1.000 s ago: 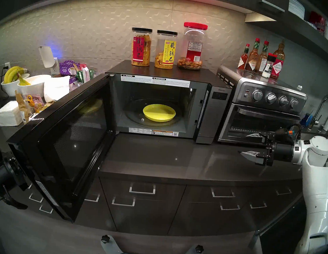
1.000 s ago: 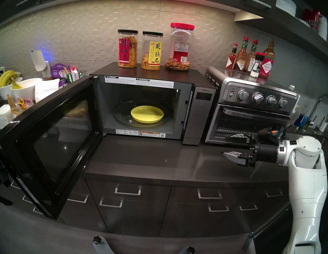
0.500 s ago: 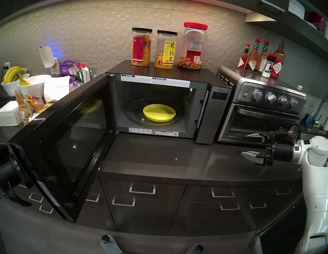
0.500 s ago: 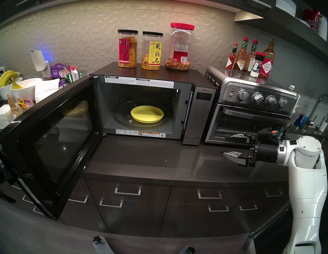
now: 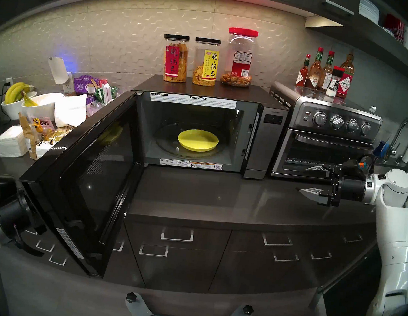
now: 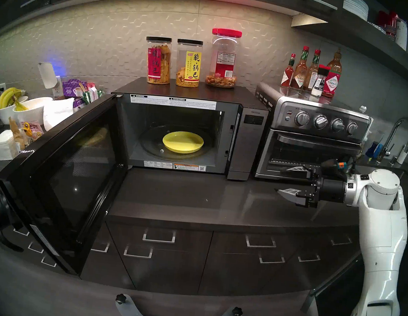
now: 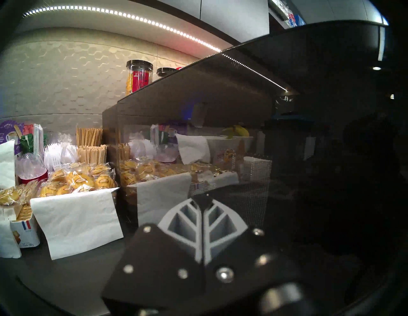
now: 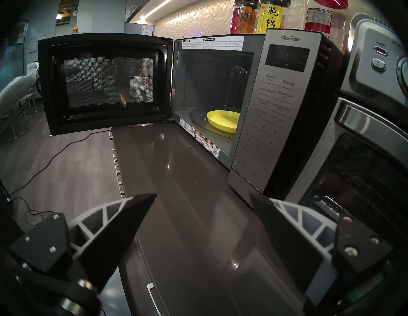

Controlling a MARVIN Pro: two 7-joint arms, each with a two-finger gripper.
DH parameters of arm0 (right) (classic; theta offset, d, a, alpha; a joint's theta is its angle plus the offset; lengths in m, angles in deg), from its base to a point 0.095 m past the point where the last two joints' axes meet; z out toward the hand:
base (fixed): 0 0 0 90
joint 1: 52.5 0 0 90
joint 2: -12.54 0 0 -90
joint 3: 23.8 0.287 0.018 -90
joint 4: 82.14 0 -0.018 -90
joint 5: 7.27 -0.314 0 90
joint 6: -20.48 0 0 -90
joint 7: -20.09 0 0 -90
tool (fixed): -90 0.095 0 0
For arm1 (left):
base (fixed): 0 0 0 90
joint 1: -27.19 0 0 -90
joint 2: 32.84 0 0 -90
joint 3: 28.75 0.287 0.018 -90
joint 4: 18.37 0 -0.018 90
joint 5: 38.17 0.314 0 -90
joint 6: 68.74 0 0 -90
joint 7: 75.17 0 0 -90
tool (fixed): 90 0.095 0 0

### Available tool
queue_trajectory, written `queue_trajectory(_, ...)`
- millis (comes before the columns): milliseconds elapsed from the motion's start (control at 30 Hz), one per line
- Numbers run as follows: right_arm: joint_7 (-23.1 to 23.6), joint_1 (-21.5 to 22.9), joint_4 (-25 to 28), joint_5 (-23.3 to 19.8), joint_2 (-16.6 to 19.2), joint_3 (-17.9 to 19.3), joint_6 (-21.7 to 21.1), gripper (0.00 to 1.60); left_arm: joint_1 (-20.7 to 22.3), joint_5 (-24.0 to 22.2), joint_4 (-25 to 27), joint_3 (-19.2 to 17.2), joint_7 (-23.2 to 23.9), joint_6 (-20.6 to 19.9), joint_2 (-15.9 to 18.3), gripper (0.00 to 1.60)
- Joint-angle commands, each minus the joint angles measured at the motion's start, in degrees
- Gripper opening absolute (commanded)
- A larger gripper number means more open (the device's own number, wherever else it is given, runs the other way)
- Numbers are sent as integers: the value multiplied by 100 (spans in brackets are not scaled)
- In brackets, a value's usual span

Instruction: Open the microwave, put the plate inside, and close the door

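left end effector [image 7: 202, 203] hidden behind door [image 5: 76, 179]

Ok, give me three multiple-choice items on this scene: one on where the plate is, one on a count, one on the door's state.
1. Where is the yellow plate?
A. on the counter
B. on the microwave's glass turntable
C. in the toaster oven

2. How many jars stand on the microwave?
A. two
B. three
C. five

3. The microwave door is:
A. shut
B. swung open
C. removed

Answers: 1 B, the plate lies inside the cavity on the turntable; 2 B, two black-lidded jars and one red-lidded; 3 B, its mesh inner side faces out.
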Motion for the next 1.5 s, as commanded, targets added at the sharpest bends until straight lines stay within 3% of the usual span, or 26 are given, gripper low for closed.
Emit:
queue_trajectory(0, -10, 78, 31, -74, 42, 10, -4, 160, 2, -24, 135, 28, 33, 26, -28, 0)
queue_trajectory(300, -10, 77, 31, -78, 44, 8, -4, 160, 57, 182, 202, 408, -127, 33, -118, 0)
queue_trajectory(1467, -10, 74, 30, -86, 50, 4, -2, 160, 407, 781, 476, 1233, -727, -211, -305, 0)
